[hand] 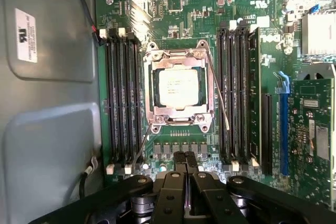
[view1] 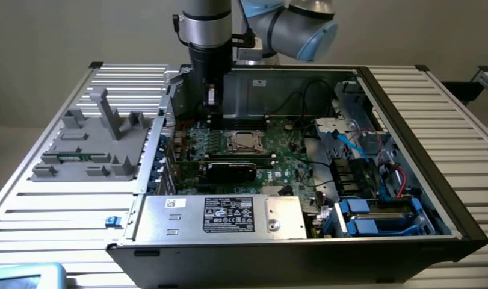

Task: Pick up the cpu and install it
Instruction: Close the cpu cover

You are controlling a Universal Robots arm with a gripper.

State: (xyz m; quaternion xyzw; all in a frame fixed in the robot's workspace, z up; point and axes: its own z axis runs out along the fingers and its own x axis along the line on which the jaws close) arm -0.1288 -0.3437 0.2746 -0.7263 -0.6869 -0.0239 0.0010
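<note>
Jaws are pressed together on nothing, hanging low over the motherboard [hand: 184,3] inside your open PC case [view1: 404,120]. The cpu [hand: 178,87] lies flat and square in the socket frame [hand: 152,56] between the RAM slots [hand: 122,98]. Looks seated already, I'd guess.

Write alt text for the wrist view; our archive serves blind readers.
The cpu lies inside the metal-framed socket on a green motherboard, flanked by black memory slots. The shut, empty pincer hovers near the socket.
</note>
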